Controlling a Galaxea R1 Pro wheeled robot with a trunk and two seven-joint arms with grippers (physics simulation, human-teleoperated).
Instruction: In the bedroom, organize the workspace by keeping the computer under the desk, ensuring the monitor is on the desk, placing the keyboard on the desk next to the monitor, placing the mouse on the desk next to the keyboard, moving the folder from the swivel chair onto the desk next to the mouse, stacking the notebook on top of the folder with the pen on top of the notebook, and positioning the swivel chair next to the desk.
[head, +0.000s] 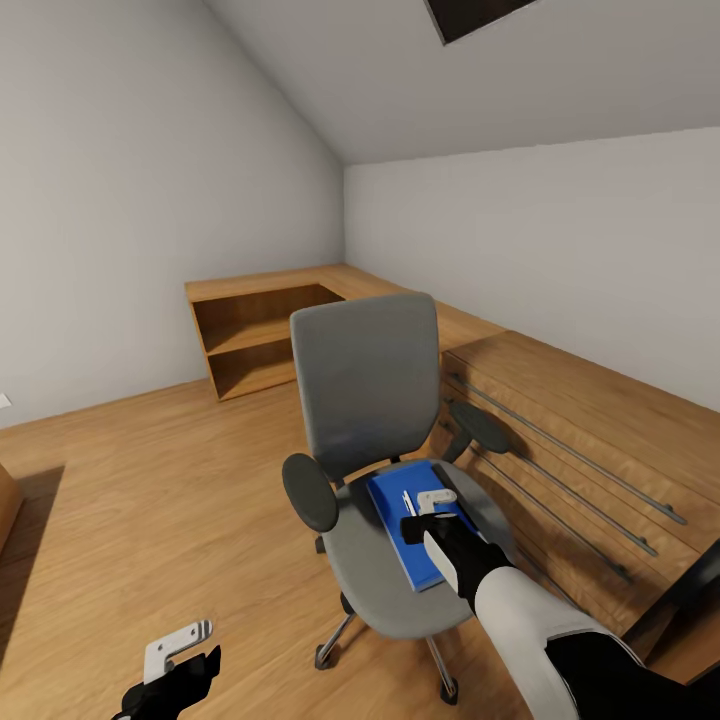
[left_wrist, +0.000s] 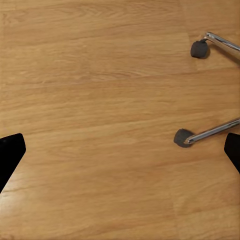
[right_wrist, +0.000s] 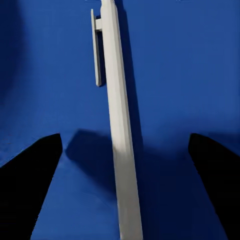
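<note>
Left gripper (head: 180, 645): low over the bare wood floor (head: 150, 480), holding nothing; in its wrist view the jaws stand wide apart, with two chair casters nearby.
Swivel chair (head: 370, 390): in the middle of the room beside a light wood drawer chest (head: 590, 440), close to the L-shaped wooden tabletop along the walls.
Folder (head: 395, 520): blue, flat on the chair seat.
Pen (right_wrist: 120, 140): white, lying on the folder, straight between the right jaws.
Right gripper (head: 432, 505): lowered over the folder, jaws apart on either side of the pen, not clamped.
Progress: early, I judge; folder and pen are not yet moved, while the notebook, keyboard and mouse cannot be checked here.
</note>
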